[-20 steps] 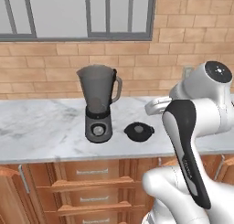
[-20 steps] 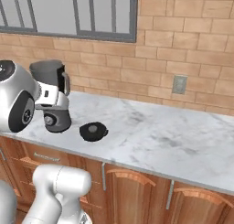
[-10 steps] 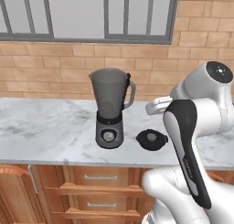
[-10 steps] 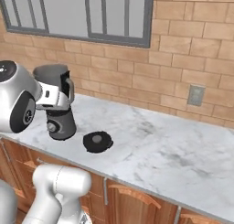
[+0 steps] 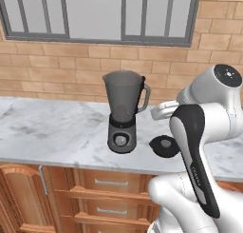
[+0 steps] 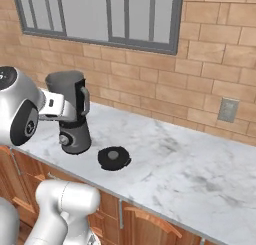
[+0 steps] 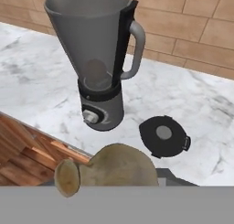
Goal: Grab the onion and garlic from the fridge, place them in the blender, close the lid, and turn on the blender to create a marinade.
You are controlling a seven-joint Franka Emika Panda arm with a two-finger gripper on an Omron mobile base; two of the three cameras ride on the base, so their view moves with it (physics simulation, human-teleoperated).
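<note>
Blender (image 5: 123, 115) stands upright, lid (image 5: 163, 145) flat beside it; hand's grip unclear.

**How our cameras were set**

We looked forward and down from behind the arm, left and right. Our hand camera sat closer, facing the counter. All three shared the blender (image 5: 123, 114) (image 6: 71, 112) (image 7: 101, 58) and lid (image 5: 163, 146) (image 6: 114, 158) (image 7: 164, 136) ahead of the pincer.

The blender (image 5: 122, 117) stands upright on the tabletop (image 5: 52, 132), jar open, something roundish inside. The black lid (image 5: 163, 146) lies flat just beside it. A tan, garlic-like bulb (image 7: 119, 167) shows low in the hand view.
</note>
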